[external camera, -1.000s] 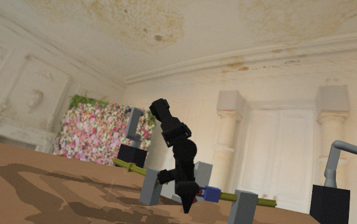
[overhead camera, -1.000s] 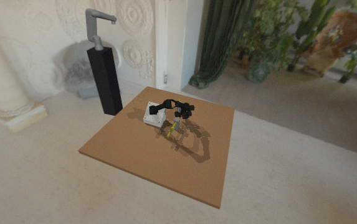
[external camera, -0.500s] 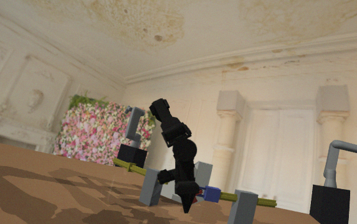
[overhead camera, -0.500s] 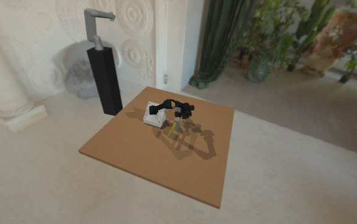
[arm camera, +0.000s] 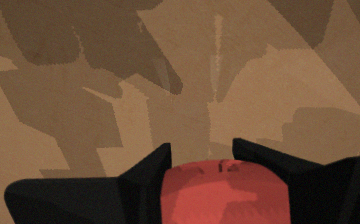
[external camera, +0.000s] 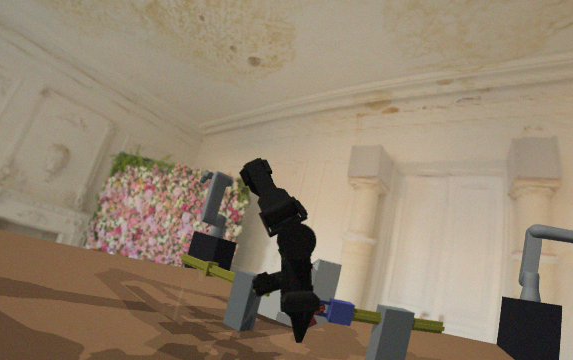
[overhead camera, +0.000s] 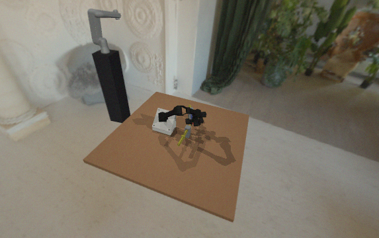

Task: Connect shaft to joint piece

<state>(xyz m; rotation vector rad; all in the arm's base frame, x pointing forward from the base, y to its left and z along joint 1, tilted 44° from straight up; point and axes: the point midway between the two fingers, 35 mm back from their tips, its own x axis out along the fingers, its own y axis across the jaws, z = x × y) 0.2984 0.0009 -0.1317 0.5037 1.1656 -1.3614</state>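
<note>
My gripper (external camera: pixel 299 337) (arm camera: pixel 201 147) is shut on the red joint piece (arm camera: pixel 223 195), which fills the space between the fingers in the wrist view. In the exterior view the gripper covers most of the piece. The blue hinge part (external camera: pixel 341 312) joins it to the first yellow shaft (external camera: pixel 366 316), held in its grey block (external camera: pixel 388 335). The second yellow shaft (external camera: pixel 195 262) (overhead camera: pixel 180 141) runs at an angle through the other grey block (external camera: pixel 241 305) (overhead camera: pixel 188 131). Its inner end is mostly behind the arm. Which way the opening points is hidden.
The white base plate (overhead camera: pixel 160 129) stands beside the second shaft's block, with the black arm (overhead camera: pixel 177 110) reaching over from it. The brown board (overhead camera: pixel 163 172) lies under everything and carries broad arm shadows. Grey arms on black pedestals (overhead camera: pixel 111 86) (external camera: pixel 528 325) stand farther off.
</note>
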